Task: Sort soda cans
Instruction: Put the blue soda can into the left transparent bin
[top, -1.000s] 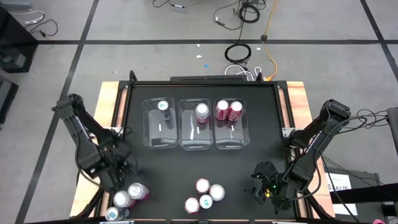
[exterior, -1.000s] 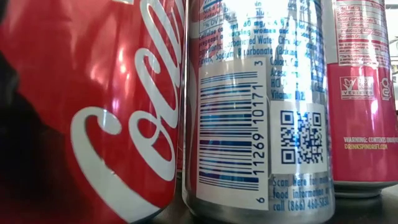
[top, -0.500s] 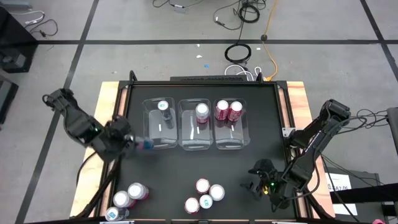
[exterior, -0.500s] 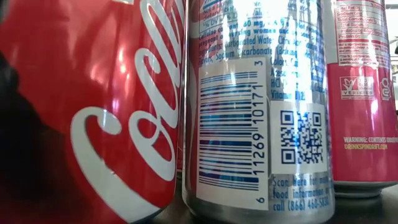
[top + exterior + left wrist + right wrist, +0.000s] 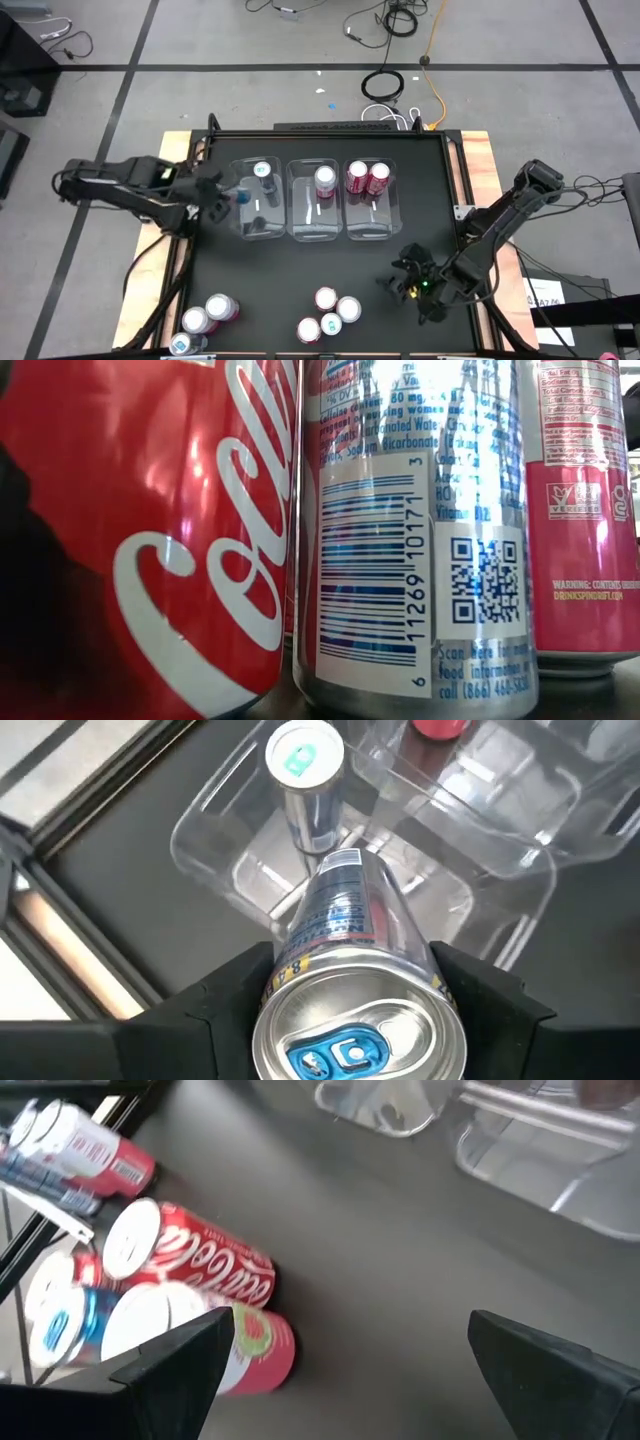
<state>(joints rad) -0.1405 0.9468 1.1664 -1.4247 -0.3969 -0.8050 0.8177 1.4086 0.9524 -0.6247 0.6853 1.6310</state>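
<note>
Three clear plastic bins sit side by side toward the back of the black desk [image 5: 320, 270]: the left bin [image 5: 255, 225] has one blue-tabbed can [image 5: 263, 170] standing in it, the middle bin [image 5: 316, 220] has one pink-and-white can [image 5: 325, 179], and the right bin [image 5: 371, 222] has two dark red cans [image 5: 368, 178] next to each other. The left claw [image 5: 222, 194] hangs at the outer edge of the left bin, pinching a blue-and-silver can [image 5: 352, 980] between its two dark fingers [image 5: 215, 995]; in the left wrist view that can's silver top with its blue tab faces the camera, and its body points toward the left bin, where the standing can shows beyond it. The right claw [image 5: 398, 287] is low over the desk toward the front right, spread wide and holding nothing, near a cluster of four cans [image 5: 328, 314] at the front middle. In the right wrist view those cans lie beside and behind its left finger, among them a red one with white script [image 5: 195, 1260] and a pink one with a green mark [image 5: 250, 1342]. Another group of three cans [image 5: 205, 318] stands at the front left corner of the desk. The low view is filled by cans standing close to the lens: a red can with white script [image 5: 150, 540], a silver can with a barcode [image 5: 410, 530] and a pink can [image 5: 585, 510].
</note>
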